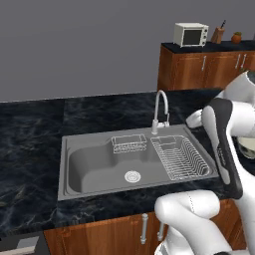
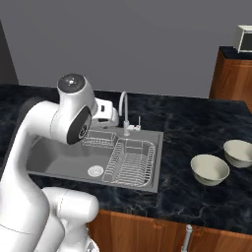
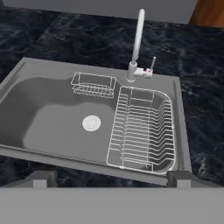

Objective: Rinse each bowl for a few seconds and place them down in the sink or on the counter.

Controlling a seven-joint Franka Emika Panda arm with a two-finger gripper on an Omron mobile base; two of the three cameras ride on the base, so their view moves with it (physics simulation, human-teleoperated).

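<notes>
Two bowls, cream-white inside, stand upright on the black counter (image 2: 197, 123) right of the sink: the nearer bowl (image 2: 209, 169) and the farther bowl (image 2: 239, 152), close together. The edge of one bowl (image 1: 247, 148) peeks out behind my arm. The grey steel sink (image 3: 48, 118) lies below my hand, with its round drain (image 3: 91, 123) and gooseneck faucet (image 3: 138, 39). My gripper (image 3: 111, 180) hangs above the sink's front edge, open, its fingertips (image 3: 39, 179) wide apart with nothing between them. My hand (image 2: 105, 113) hovers left of the faucet (image 2: 124, 110), far from both bowls.
A ribbed wire rack (image 3: 142, 131) fills the sink's right part, and a small wire basket (image 3: 93, 84) hangs at its back wall. A taller cabinet (image 1: 204, 64) with a microwave (image 1: 191, 34) stands at the far right. Brown cabinet doors run under the counter.
</notes>
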